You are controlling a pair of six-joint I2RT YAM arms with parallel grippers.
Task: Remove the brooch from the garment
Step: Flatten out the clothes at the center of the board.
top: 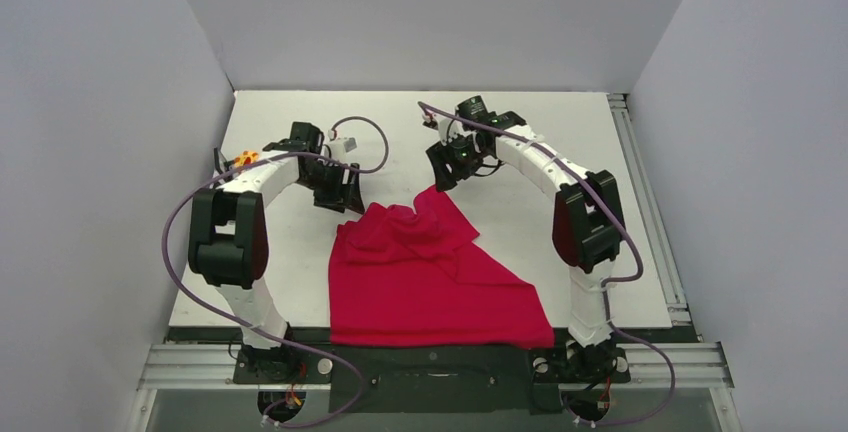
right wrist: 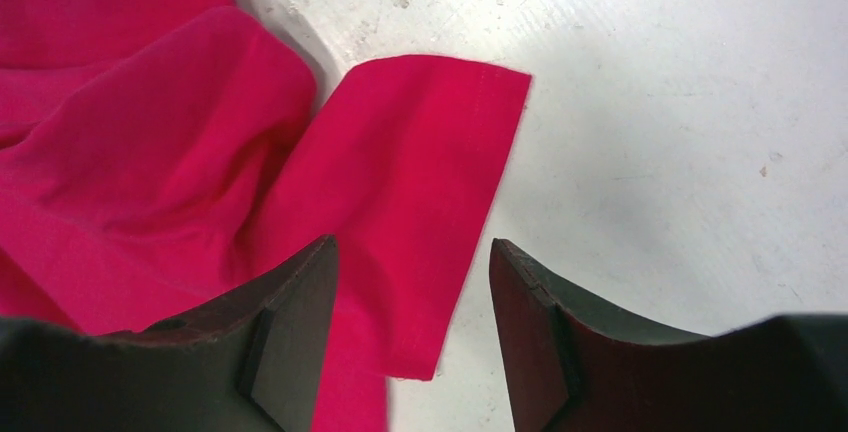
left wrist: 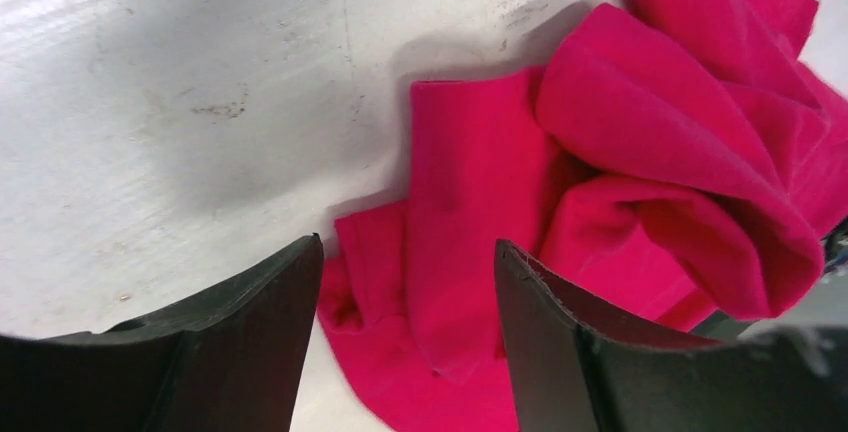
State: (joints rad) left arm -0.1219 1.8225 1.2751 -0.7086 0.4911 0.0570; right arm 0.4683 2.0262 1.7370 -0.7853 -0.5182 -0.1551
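Both arms (top: 232,237) arch forward from their bases, elbows high, wrists tipped down at the far edge of the garment (top: 430,272), which lies rumpled on the bench (top: 560,132). The left hand (top: 338,195) hangs over bunched folds, the right hand (top: 441,174) over a flat sleeve (right wrist: 410,172). Each hand's fingers stand apart, gripping nothing.

You can't make out the brooch in any of the 3 views. The garment (left wrist: 620,152) passes behind the left jaws and off frame to their right. Left of the right jaws it is cut off too. The orange bit (top: 243,159) left of the left jaws is too small to identify.
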